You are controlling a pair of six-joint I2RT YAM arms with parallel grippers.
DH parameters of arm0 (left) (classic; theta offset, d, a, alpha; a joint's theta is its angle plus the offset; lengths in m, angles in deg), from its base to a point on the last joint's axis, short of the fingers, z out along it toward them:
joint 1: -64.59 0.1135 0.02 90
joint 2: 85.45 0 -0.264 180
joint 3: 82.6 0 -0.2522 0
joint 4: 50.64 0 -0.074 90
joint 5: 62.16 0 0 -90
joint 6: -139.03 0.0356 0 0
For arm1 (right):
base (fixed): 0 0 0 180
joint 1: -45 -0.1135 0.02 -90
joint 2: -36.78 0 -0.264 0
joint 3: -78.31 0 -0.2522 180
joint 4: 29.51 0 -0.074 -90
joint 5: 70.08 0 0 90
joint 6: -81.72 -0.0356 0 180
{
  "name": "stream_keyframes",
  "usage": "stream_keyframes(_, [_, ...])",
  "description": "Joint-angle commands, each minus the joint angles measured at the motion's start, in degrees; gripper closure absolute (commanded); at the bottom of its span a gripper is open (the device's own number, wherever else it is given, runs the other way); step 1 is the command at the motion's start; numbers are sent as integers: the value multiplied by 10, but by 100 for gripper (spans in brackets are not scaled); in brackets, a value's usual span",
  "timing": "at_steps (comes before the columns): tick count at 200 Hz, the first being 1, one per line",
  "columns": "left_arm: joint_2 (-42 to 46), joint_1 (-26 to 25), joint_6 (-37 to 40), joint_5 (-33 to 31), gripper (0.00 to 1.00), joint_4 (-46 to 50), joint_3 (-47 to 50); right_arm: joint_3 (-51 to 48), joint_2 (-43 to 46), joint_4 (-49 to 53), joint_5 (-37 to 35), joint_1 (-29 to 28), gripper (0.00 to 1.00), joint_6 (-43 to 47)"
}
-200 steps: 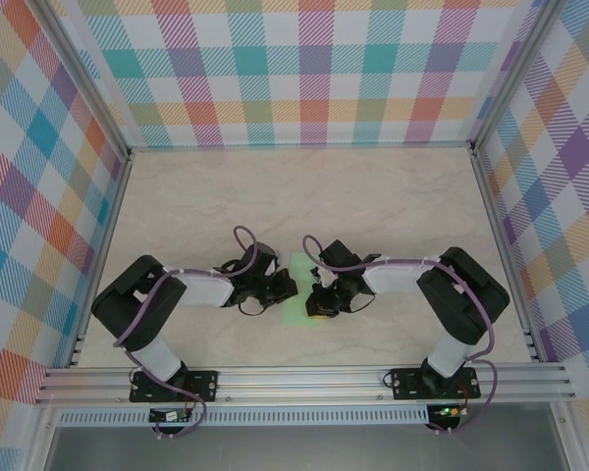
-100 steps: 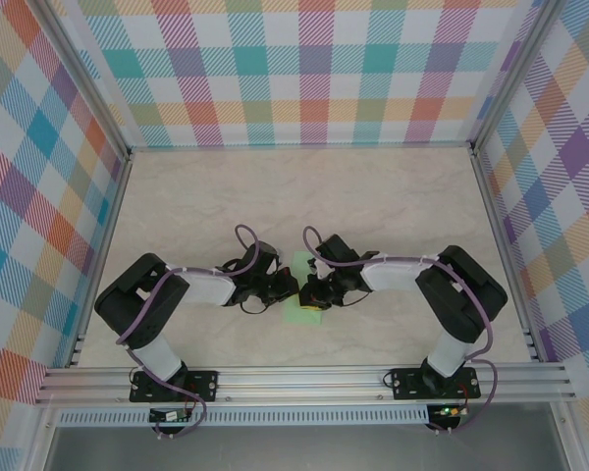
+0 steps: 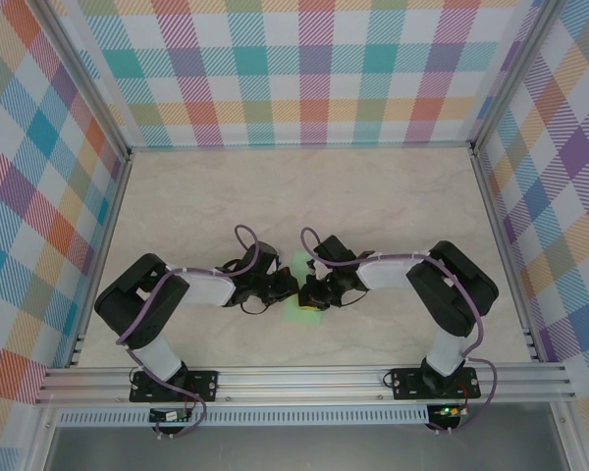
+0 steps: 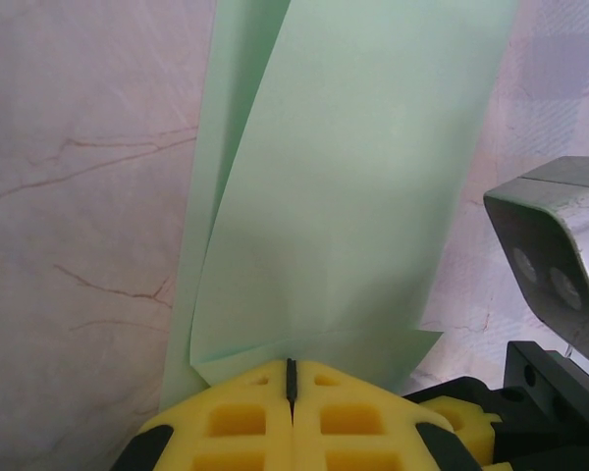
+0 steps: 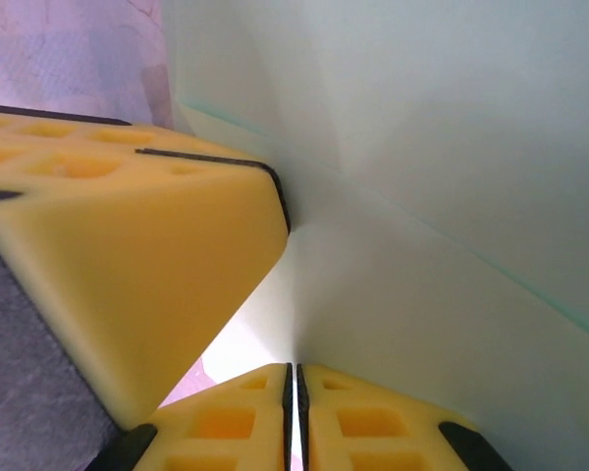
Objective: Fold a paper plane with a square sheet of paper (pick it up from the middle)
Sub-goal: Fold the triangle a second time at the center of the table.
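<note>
My L jaws pinch folded green paper sheet (image 4: 344, 196) on worktop (image 4: 79, 196), R jaws slightly open on it; R arm (image 3: 393, 271) closer in vs. 1 s ago.

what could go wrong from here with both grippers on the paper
1. The left gripper is shut and the right gripper slightly open on the sheet of paper, close together; pulling apart might tear it.
2. In the left wrist view the layers look misaligned, so a crease pressed now may come out skewed.
</note>
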State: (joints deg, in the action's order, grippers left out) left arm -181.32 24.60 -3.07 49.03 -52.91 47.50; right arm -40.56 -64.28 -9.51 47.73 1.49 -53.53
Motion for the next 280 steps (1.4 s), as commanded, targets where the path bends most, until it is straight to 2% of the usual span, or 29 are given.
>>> stream_keyframes(1, [0, -4, -7, -46, 100, 30, 18, -10, -20, -20, -4, -1, 87, -4])
stream_keyframes(32, [0, -4, -13, -65, 100, 35, 28, -41, 7, -21, 6, -1, 86, -2])
stream_keyframes(152, [-26, -4, -21, -60, 100, 22, 28, -119, 91, 10, 19, -2, 82, 14])
stream_keyframes(280, [-20, -4, -19, -58, 100, 29, 30, -128, 116, 100, -30, -18, 83, 51])
